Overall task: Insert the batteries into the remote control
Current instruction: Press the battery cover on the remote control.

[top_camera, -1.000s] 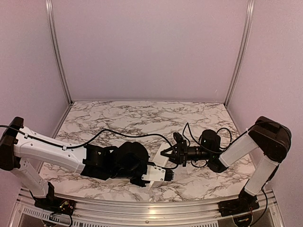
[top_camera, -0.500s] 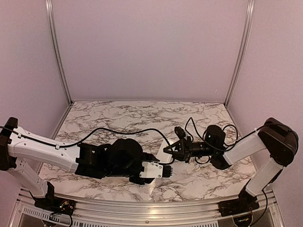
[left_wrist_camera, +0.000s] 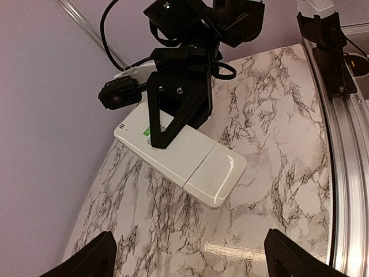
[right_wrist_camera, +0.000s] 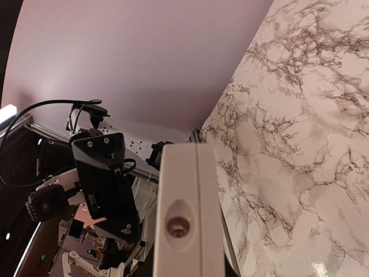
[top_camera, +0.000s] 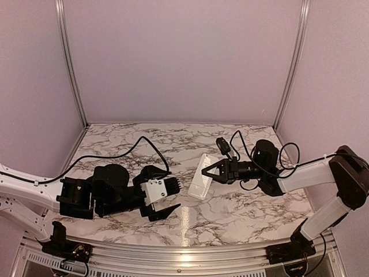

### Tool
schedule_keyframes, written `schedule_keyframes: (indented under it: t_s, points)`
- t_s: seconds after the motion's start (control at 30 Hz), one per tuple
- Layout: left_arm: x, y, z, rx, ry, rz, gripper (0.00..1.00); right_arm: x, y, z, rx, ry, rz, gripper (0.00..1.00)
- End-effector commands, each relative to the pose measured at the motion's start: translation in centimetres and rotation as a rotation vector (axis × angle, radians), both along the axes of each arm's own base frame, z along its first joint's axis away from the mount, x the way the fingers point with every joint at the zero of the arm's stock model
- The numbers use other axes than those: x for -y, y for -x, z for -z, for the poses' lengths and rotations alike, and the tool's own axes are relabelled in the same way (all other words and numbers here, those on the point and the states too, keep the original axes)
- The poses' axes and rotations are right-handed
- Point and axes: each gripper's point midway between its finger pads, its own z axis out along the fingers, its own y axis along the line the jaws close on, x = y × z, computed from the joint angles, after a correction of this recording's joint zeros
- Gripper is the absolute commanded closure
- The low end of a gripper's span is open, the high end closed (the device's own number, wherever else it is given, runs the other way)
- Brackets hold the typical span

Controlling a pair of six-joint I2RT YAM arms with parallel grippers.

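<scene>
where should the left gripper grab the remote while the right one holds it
The free, rounded end of the remote control, coming in from the left gripper's own side. The right gripper is shut on the other end, so that half is taken. Probably close across the two long edges: they run straight and parallel there.

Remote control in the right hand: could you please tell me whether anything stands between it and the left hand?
Nothing visible does. The left hand stands open, apart from the remote control, which the right hand grips at one end. Only the marble table shows between them.
</scene>
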Motion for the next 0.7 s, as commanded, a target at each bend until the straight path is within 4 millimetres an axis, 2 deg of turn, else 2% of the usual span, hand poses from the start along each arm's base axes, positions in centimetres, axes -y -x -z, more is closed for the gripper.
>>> schedule_keyframes:
  t_s: [0.0, 0.17, 0.3, 0.67]
  points:
    - [-0.3, -0.6, 0.5, -0.037, 0.054, -0.052, 0.07, -0.1, 0.7, -3.6, 0.16, -0.068, -0.069, 1.0]
    - [0.9, -0.4, 1.7, -0.047, 0.026, -0.022, 0.02, -0.4, 1.8, -5.1, 0.209, -0.103, -0.13, 1.0]
    - [2.1, -0.5, 2.0, -0.059, 0.037, -0.011, 0.01, -1.1, 2.4, -5.3, 0.208, -0.107, -0.16, 1.0]
    - [4.2, -0.8, 2.3, -0.089, 0.058, -0.004, 0.16, -3.1, 4.2, -5.0, 0.183, -0.108, -0.229, 1.0]
